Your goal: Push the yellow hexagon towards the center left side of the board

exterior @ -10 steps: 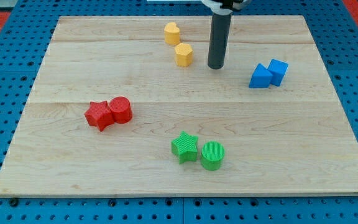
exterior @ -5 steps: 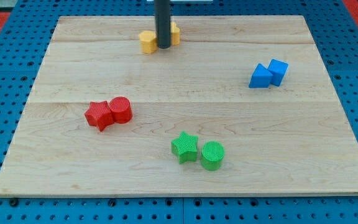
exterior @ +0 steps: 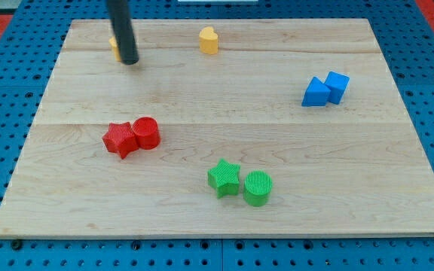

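Note:
The yellow hexagon (exterior: pixel 114 47) sits near the board's top left and is mostly hidden behind my rod; only its left edge shows. My tip (exterior: pixel 129 61) rests on the board just right of and below it, touching or nearly touching it. A second yellow block (exterior: pixel 209 40), rounded in shape, stands alone at the view's top centre.
A red star (exterior: pixel 118 139) and red cylinder (exterior: pixel 146 132) touch at centre left. A green star (exterior: pixel 224 178) and green cylinder (exterior: pixel 258 187) sit at bottom centre. Two blue blocks (exterior: pixel 325 89) sit at the right. The wooden board (exterior: pixel 217 218) lies on a blue pegboard.
My rod swept from the top centre to the top left, pushing the yellow hexagon left with it. The other yellow block stayed near its place.

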Action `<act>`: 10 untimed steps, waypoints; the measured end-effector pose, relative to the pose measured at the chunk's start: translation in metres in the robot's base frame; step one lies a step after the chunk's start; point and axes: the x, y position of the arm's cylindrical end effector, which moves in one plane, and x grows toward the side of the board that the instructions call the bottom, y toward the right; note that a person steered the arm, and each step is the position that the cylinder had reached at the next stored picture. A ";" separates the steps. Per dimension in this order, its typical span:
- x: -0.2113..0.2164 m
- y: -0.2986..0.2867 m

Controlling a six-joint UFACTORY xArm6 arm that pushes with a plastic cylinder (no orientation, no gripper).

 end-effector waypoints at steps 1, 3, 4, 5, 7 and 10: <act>-0.048 0.031; -0.092 -0.007; -0.023 -0.018; 0.033 -0.016; 0.045 0.061; 0.094 -0.006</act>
